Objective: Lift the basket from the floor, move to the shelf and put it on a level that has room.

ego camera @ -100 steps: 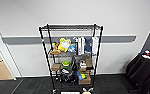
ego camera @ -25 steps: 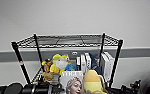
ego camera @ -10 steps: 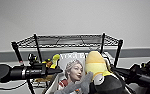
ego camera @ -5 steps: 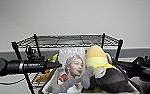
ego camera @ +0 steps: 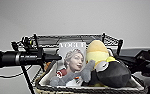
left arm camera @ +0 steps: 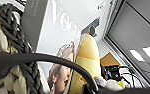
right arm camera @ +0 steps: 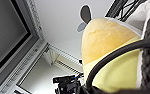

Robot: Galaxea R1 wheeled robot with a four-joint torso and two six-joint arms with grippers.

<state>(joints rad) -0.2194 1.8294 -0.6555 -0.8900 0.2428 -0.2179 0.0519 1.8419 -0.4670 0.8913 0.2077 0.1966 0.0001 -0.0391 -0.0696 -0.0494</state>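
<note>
Basket (ego camera: 44,81) raised before shelf (ego camera: 66,38) (toys, magazine inside).

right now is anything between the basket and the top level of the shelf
Nothing visible. The basket is held up in front of the shelf, and the top level behind it looks bare where it shows.

Black tubular left arm (ego camera: 21,58), thin black cable (ego camera: 6,74)

Shelf (ego camera: 66,38) top level (ego camera: 73,38) apparently bare.
</note>
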